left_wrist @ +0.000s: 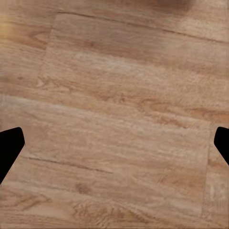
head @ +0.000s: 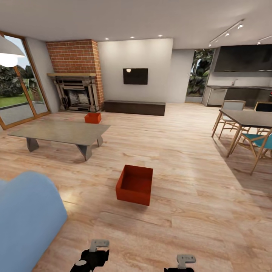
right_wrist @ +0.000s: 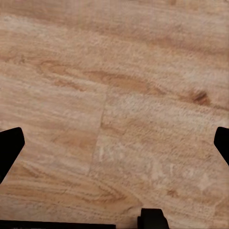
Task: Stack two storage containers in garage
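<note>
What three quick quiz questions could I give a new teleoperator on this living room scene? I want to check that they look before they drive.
1. True or false: both storage containers stand on the wood floor.
2. Which lies closer to the robot: A, the near container, or B, the far container beyond the coffee table?
3. Fill in: in the wrist views, the left gripper and the right gripper are both ____ and hold nothing.

Key
1. True: each rests on the planks, apart from the other.
2. A.
3. Open: the fingertips sit wide apart at the picture edges, over bare planks.
</note>
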Controlling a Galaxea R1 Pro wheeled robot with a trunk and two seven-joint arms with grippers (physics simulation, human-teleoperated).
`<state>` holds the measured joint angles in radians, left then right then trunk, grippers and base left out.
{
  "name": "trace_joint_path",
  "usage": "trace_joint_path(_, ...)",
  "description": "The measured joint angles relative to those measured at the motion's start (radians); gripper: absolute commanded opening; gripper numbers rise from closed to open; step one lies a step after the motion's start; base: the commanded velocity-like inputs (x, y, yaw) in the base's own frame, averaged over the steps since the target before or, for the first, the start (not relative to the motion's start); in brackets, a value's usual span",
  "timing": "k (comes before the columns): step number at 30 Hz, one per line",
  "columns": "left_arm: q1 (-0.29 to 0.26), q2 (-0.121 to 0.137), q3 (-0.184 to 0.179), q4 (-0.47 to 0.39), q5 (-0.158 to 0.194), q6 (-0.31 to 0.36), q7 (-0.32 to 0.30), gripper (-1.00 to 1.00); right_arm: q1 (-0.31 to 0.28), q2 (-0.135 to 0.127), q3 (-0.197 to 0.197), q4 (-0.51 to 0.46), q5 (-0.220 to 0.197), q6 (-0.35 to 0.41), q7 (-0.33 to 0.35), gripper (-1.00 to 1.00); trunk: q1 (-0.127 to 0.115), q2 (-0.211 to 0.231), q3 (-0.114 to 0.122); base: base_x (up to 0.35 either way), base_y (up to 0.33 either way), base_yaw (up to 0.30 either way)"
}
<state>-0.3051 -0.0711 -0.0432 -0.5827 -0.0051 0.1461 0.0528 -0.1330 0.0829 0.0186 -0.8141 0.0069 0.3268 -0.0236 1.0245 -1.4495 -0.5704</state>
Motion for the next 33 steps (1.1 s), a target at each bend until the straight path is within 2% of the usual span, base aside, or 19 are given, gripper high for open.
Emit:
trace_joint_path(6, 0.0, 0.0, 0.0, 0.0, 0.0, 0.0, 0.0, 1.0, 0.001, 0.0, 0.0, 0.0, -0.001, 0.0, 0.0, 1.0, 0.0, 0.0, 0.0, 0.313, 0.168, -0.02)
trace_joint_path(12, 0.0, 0.0, 0.0, 0.001, 0.0, 0.0, 0.0, 1.0, 0.001, 0.0, 0.0, 0.0, -0.001, 0.0, 0.0, 1.0, 0.0, 0.0, 0.0, 0.318, 0.144, -0.181)
trace_joint_path(28, 0.0, 0.0, 0.0, 0.0, 0.001, -0.001, -0.001, 1.0, 0.001, -0.002, 0.0, 0.0, 0.002, -0.001, 0.0, 1.0, 0.0, 0.0, 0.0, 0.34, 0.018, -0.039)
trace_joint_path(33, 0.0, 0.001, 0.0, -0.001, 0.001, -0.002, -0.001, 1.0, 0.004, -0.019, 0.0, 0.001, 0.0, -0.065, 0.0, 1.0, 0.0, 0.0, 0.0, 0.329, 0.0, -0.001)
